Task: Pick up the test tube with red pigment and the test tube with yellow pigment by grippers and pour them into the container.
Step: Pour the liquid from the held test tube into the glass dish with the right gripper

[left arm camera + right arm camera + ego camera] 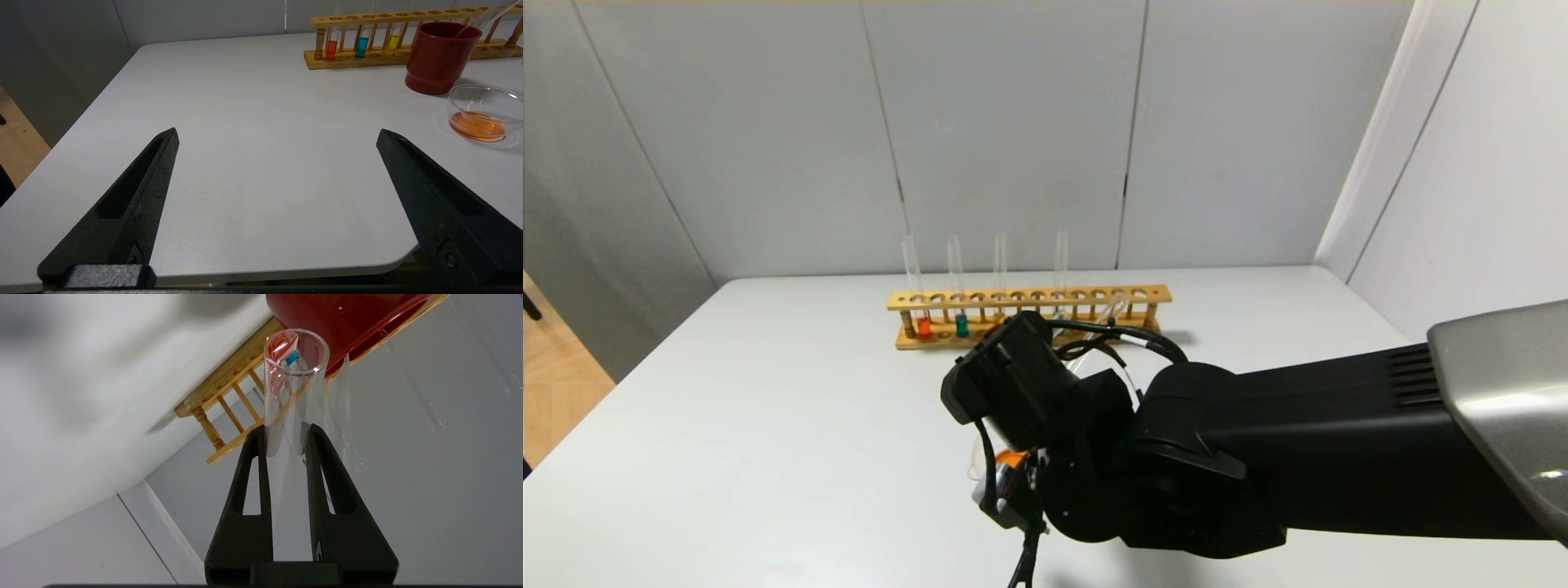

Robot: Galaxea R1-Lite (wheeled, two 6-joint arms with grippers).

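In the head view the right arm's bulk hides the right gripper (1013,482), near of the wooden rack (1029,300). The left wrist view shows the left gripper (278,136) spread wide over the table (245,122), the container (484,112) holding orange liquid beside the red cup (439,57), and the test tube with yellow pigment (394,41) racked. In the right wrist view the claw pinches an emptied test tube (292,396).

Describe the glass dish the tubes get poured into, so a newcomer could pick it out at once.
Start at the wooden rack along the table's far edge, then the dark red cup before it. Beside the cup, nearer the camera, sits the container: low, clear glass, holding shallow orange liquid, unlike the opaque cup.
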